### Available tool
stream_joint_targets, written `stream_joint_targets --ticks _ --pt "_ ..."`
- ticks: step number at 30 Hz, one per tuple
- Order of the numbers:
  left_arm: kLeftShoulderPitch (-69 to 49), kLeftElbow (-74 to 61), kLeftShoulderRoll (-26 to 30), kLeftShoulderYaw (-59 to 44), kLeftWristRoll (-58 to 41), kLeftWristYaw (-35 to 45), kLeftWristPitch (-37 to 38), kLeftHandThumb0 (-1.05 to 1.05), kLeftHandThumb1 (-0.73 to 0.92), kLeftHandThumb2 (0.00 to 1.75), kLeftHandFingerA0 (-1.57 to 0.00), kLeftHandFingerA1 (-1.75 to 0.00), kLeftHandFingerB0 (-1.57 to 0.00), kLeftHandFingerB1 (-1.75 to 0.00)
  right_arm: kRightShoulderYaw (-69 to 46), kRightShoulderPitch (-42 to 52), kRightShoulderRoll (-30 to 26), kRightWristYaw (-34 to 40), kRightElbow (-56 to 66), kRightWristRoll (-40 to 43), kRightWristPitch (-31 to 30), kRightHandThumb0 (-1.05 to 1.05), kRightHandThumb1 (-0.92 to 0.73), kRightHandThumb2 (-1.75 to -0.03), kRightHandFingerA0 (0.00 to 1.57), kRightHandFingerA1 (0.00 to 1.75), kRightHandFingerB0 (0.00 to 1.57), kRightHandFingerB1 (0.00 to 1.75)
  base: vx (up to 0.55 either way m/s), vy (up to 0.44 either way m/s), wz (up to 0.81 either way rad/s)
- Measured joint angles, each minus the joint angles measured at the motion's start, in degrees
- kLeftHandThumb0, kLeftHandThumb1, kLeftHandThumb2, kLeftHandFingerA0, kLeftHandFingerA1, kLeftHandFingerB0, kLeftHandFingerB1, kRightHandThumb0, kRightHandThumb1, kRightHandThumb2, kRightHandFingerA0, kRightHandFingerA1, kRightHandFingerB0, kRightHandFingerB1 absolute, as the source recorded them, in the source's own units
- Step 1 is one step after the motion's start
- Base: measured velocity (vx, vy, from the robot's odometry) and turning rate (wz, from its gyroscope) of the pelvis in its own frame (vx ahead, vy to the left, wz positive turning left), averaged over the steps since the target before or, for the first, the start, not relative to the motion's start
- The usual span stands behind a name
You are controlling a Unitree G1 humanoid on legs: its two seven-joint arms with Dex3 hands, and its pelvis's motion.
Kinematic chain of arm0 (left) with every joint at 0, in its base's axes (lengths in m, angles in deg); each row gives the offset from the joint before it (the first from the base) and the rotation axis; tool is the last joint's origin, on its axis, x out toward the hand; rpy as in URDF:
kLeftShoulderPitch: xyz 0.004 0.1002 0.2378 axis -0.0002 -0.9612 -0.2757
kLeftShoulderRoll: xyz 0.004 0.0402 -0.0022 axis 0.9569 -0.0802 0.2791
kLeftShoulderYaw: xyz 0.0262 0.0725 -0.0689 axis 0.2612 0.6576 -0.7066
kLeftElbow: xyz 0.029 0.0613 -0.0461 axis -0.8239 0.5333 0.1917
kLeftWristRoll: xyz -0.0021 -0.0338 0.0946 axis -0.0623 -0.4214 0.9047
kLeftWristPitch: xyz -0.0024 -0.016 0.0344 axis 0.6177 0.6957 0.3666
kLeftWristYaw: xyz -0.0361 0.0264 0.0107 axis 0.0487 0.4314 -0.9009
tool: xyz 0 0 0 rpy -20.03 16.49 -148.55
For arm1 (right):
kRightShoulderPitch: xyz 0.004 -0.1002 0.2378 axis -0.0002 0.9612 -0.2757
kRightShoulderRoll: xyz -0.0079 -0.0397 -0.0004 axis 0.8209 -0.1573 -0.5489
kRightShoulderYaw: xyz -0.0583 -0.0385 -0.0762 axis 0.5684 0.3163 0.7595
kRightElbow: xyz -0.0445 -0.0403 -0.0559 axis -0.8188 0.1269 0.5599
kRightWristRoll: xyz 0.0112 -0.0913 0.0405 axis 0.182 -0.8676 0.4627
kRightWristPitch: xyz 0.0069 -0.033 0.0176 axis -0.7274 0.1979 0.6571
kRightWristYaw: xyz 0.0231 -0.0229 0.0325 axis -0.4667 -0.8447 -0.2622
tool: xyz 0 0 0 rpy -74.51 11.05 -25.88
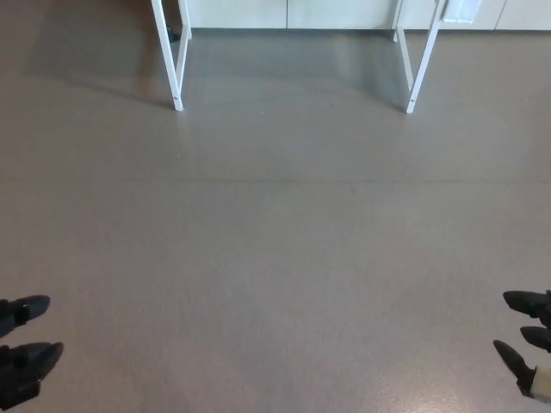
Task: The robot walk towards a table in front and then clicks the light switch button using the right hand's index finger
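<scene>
The left hand (24,348) is hanging empty at the lower left with fingers spread, white table legs (176,60) are standing upright far ahead across the grey floor (275,249), switch unseen, and the right hand (527,335) is likewise hanging unclenched.

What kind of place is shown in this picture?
Probably an indoor room such as a lab or office: a smooth grey-brown floor, the white metal table legs of a table ahead, and pale cabinet fronts along the far wall.
</scene>
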Motion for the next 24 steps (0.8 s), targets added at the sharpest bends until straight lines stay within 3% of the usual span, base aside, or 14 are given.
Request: stream_joint_targets --ticks 1,2,3,4,5,19,24 --pt "-0.5 -0.1 0.0 -0.1 -0.2 0.3 0.1 -0.21 0.60 0.57 -0.59 -0.49 -0.49 -0.44 0.0 0.2 0.0 0.0 -0.2 0.2 0.1 -0.33 -0.47 -0.93 0.24 0.58 0.19 0.54 0.00 0.000 0.00" --pt "-1.0 -0.2 0.0 -0.3 -0.4 0.6 0.3 -0.22 0.60 0.57 -0.58 -0.49 -0.49 -0.44 0.0 0.5 0.0 -0.1 -0.6 0.4 0.3 -0.42 -0.60 -0.76 0.29 0.57 0.23 0.50 0.00 0.000 0.00" --pt "-1.4 -0.2 0.0 -0.3 -0.5 0.8 0.4 -0.22 0.60 0.57 -0.57 -0.48 -0.48 -0.43 0.0 0.7 0.0 -0.1 -0.7 0.5 0.4 -0.33 -0.46 -0.93 0.24 0.59 0.17 0.54 0.00 0.000 0.00" --pt "-1.9 -0.3 0.0 -0.4 -0.7 1.1 0.5 -0.22 0.60 0.57 -0.57 -0.48 -0.48 -0.43 0.1 1.2 0.0 -0.2 -0.9 0.7 0.6 -0.33 -0.46 -0.93 0.24 0.59 0.17 0.54 0.00 0.000 0.00" --pt "-2.4 -0.4 0.0 -0.4 -0.9 1.3 0.7 -0.22 0.60 0.57 -0.57 -0.48 -0.48 -0.43 0.1 1.7 0.0 -0.3 -1.0 0.7 0.8 -0.42 -0.60 -0.76 0.30 0.58 0.22 0.50 0.00 0.000 0.00" --pt "-16.0 -0.4 -1.7 0.1 -1.6 3.7 3.5 -0.22 0.56 0.56 -0.51 -0.46 -0.42 -0.40 1.9 13.9 -1.1 -2.0 -3.0 1.2 4.1 -0.42 -0.61 -0.75 0.27 0.57 0.15 0.46 0.03 0.009 0.06" --pt "-19.7 1.2 -1.7 0.0 -1.8 4.5 5.0 -0.24 0.55 0.56 -0.54 -0.46 -0.43 -0.40 3.3 16.0 -1.4 -2.0 -6.1 1.0 6.0 -0.45 -0.61 -0.77 0.27 0.58 0.13 0.47 0.06 0.196 -0.10"
